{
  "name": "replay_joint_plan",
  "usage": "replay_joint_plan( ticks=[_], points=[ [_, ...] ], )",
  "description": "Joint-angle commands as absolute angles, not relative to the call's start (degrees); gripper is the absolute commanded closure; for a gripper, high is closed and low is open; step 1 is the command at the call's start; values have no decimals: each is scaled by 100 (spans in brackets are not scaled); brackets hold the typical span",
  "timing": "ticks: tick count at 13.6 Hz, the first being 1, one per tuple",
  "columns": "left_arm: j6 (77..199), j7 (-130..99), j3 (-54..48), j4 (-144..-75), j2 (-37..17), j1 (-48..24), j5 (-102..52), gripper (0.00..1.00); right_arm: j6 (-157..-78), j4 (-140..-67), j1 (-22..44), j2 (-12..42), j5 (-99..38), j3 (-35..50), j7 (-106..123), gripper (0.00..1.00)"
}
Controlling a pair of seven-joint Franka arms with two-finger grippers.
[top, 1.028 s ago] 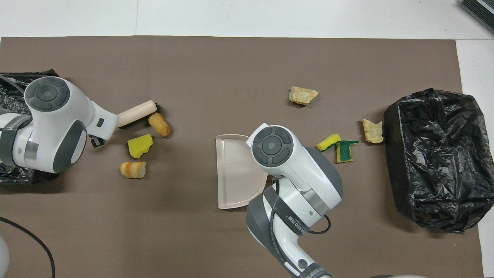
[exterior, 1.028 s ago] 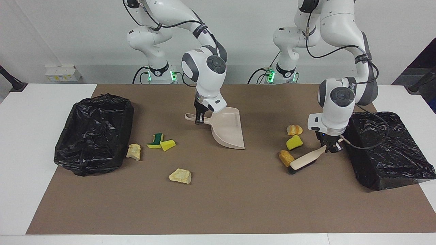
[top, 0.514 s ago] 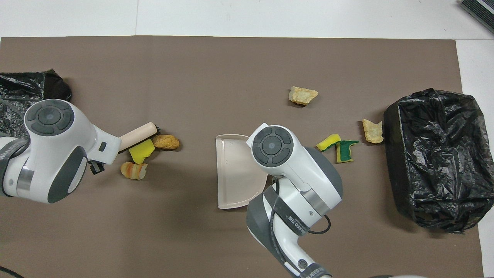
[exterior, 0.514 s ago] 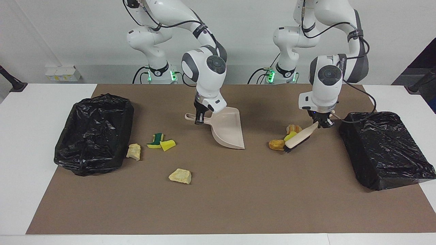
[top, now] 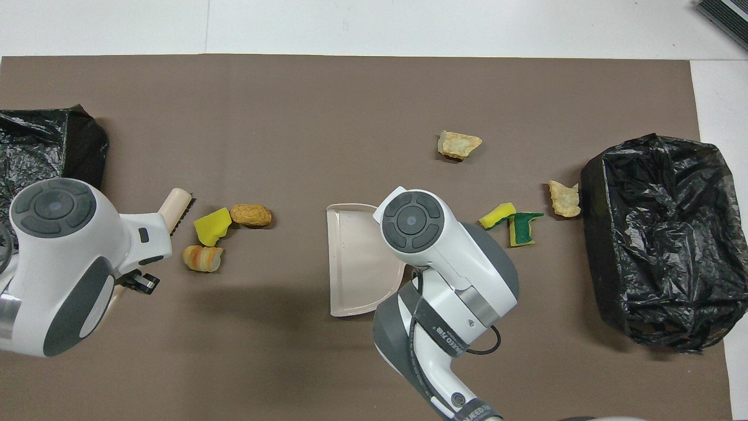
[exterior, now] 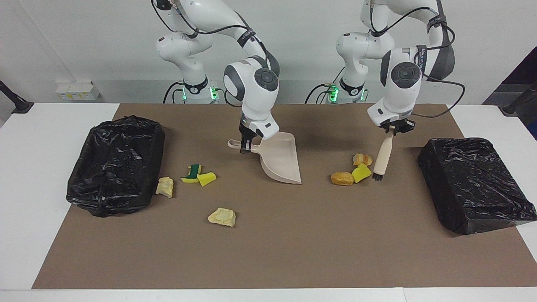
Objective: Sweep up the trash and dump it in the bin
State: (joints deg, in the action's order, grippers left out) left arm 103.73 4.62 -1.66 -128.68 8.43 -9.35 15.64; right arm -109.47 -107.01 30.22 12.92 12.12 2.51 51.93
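I have the left gripper (exterior: 393,129) clamped on the brush (exterior: 382,157), bristles beside three trash (exterior: 361,172) scraps; my right gripper (exterior: 246,147) grips the dustpan (exterior: 280,161) handle, four scraps lying past it.

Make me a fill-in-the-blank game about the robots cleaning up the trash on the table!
1. The left gripper holds the ____ by its handle.
2. The right gripper holds the ____ by its handle.
3. The number of trash scraps on the mat is ____.
4. The black bin at the left arm's end and the black bin at the right arm's end make ____ bins.

Missing words: brush; dustpan; seven; two
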Motion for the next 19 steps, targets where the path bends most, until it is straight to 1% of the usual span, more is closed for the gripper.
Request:
replay_joint_plan(
  ticks=[1,3,5,7,13,15,17,19],
  points=[
    [10494,-761,-123,-13517,1274,-940,1424,100,-10942,-10767,3041,1266,1345,281,5089,100],
    [10573,-1473,-123,-13753,1257,-984,1250,100,-10916,-10767,3067,1257,1397,281,5089,100],
    [10975,-1696,-123,-13983,1213,-967,758,100,-10890,-10767,3067,1257,1397,281,5089,100],
    [11327,-1932,-132,-13975,977,-1019,572,100,-10898,-10767,3076,1257,1397,281,5045,100],
    [12514,-2021,-123,-13729,230,-1835,-192,100,-11039,-10696,3076,1345,1397,281,4659,100],
    [12551,-2013,-141,-13658,185,-2056,-220,100,-10995,-10696,3085,1354,1397,281,4649,100],
    [12525,-2013,-141,-13658,220,-2459,-316,100,-11013,-10696,3085,1354,1397,290,4553,100],
    [12542,-2048,-141,-13650,255,-2907,-771,100,-11021,-10696,3085,1354,1389,290,4491,100]
  ],
)
